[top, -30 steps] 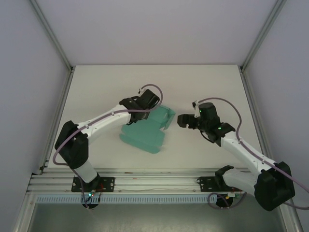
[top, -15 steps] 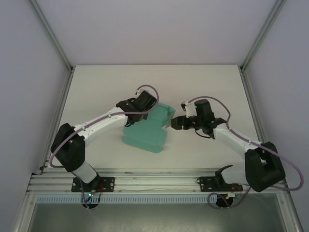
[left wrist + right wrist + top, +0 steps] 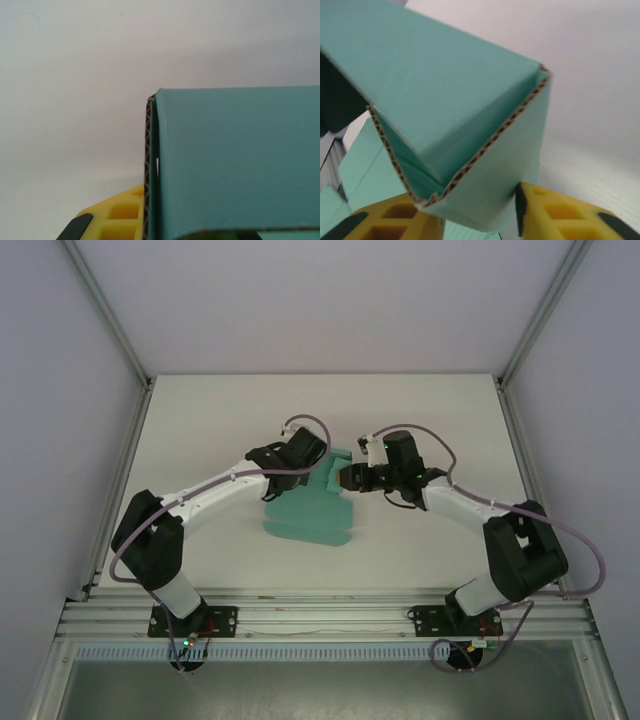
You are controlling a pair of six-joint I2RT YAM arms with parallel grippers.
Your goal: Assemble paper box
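Observation:
The teal-green paper box [image 3: 310, 512] lies partly folded in the middle of the table, its far end lifted. My left gripper [image 3: 300, 466] is shut on the far left wall. In the left wrist view the card's corrugated edge [image 3: 148, 170] runs beside one yellow finger [image 3: 112, 215], and the card hides the other. My right gripper [image 3: 350, 478] meets the box's far right flap. In the right wrist view that folded flap [image 3: 485, 150] sits between the two yellow fingers [image 3: 565, 215], with the right pad touching the card.
The white table [image 3: 200, 420] is walled by grey panels and aluminium posts [image 3: 115, 330]. An aluminium rail [image 3: 320, 615] with both arm bases runs along the near edge. The two grippers stand close together over the box's far end.
My right gripper has swung left to the box's far right flap and narrowed its jaws around it. The box has shifted slightly and lies squarer to the table's near edge. The left gripper keeps its grip.

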